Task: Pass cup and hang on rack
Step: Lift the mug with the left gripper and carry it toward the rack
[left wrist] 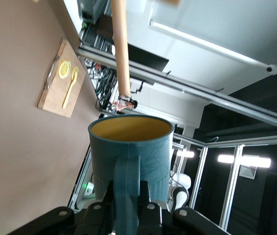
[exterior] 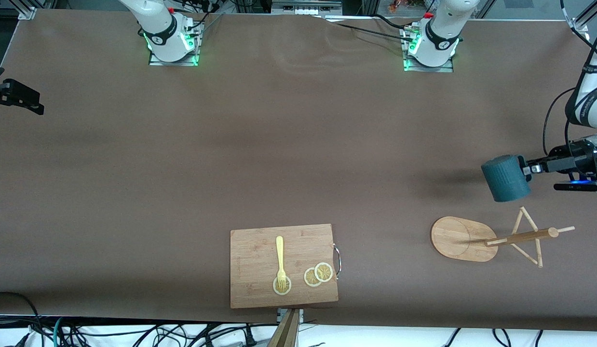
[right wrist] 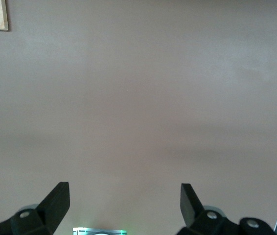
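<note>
Right gripper [right wrist: 124,205] at mid-left edge of front view, jaws wide apart, nothing in them, waiting over bare bench [exterior: 134,193]. Cutting board [exterior: 260,289] bottom center. Rack [exterior: 465,238] lower right. Just above it at right edge, left gripper [exterior: 529,169] clamped on the handle of the cup [exterior: 505,177], held sideways in air.

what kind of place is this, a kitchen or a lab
Most likely a robotics lab staged with kitchen props: two robot arm bases bolted to a brown-covered table, loose cables along its edge, aluminium framing overhead, plus a cutting board and mug rack.
</note>
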{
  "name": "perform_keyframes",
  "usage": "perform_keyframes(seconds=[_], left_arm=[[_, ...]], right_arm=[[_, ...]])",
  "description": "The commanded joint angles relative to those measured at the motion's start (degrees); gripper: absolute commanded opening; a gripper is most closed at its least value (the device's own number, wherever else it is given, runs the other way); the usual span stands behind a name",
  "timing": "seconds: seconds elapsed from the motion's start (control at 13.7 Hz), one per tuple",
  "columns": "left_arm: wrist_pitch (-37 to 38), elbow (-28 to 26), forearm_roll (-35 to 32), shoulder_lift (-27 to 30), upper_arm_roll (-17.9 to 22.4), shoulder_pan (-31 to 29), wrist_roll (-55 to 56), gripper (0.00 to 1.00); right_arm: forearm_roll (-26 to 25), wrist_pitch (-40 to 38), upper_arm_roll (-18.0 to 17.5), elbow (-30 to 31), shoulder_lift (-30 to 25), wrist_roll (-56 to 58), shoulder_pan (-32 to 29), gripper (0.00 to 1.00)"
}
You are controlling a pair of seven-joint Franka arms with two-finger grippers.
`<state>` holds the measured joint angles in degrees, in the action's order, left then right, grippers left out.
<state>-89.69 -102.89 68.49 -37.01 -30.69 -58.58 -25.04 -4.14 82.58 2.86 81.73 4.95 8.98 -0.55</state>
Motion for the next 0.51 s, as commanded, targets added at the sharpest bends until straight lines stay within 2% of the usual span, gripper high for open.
perform_keyframes(seconds=[0.0,0.15,0.44], left_arm=[[-2.2,4.3,-0.8,-3.2,0.1,1.0,0.3,0.00],[-2.6,5.2,-0.6,-4.0,0.2,2.2,2.3,0.00],[-3.7,11.8,-0.6,-10.1,0.7,3.0,2.6,0.00]], right_arm=[[1.1,0.4,-0.4,0.6,-0.6,-0.8,-0.4,1.00],[1.1,0.4,-0.4,0.6,-0.6,-0.8,-0.5,1.00],[1.1,0.4,-0.5,0.6,-0.6,-0.9,-0.4,1.00]])
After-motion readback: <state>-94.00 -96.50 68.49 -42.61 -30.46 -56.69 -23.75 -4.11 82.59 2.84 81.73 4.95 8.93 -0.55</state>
